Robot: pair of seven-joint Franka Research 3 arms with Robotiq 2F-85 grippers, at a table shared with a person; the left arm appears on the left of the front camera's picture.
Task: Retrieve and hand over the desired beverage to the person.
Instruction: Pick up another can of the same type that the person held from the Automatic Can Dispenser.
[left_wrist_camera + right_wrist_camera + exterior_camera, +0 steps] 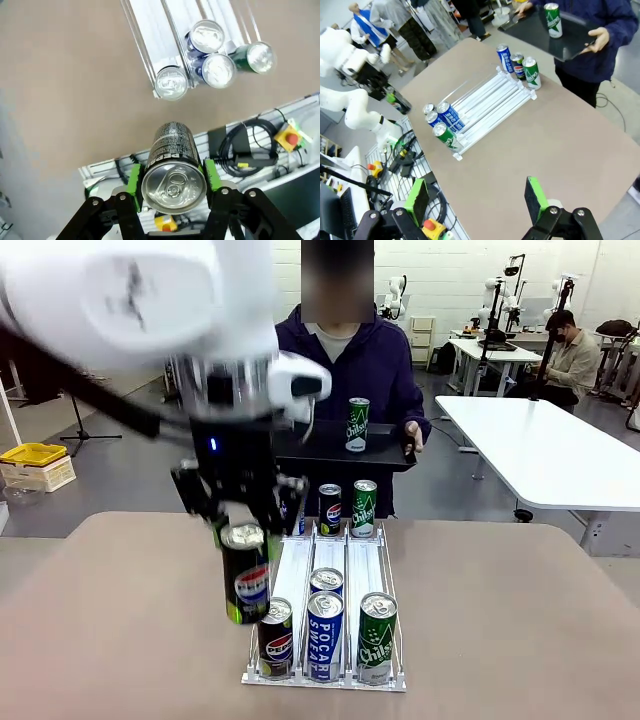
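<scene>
My left gripper (pixel 245 532) is shut on a black Pepsi can (pixel 245 585), held upright in the air just left of the white rack (pixel 300 580). In the left wrist view the can (pixel 173 170) sits between the green pads (pixel 134 181), top facing the camera. Several cans stand at the rack's near end, among them a Pepsi (pixel 276 638), a blue Pocari Sweat (pixel 325 635) and a green one (pixel 377 637). Across the table the person (pixel 375 360) holds a black tray (pixel 340 455) carrying one green can (pixel 357 424). My right gripper (pixel 476 200) hangs open and empty, high above the table.
Three more cans (pixel 345 508) stand at the rack's far end. Cables and a red stop button (pixel 287 137) lie below the table's near edge. A white table (pixel 545 450) stands at the back right. Bare tabletop (pixel 510 620) spreads either side of the rack.
</scene>
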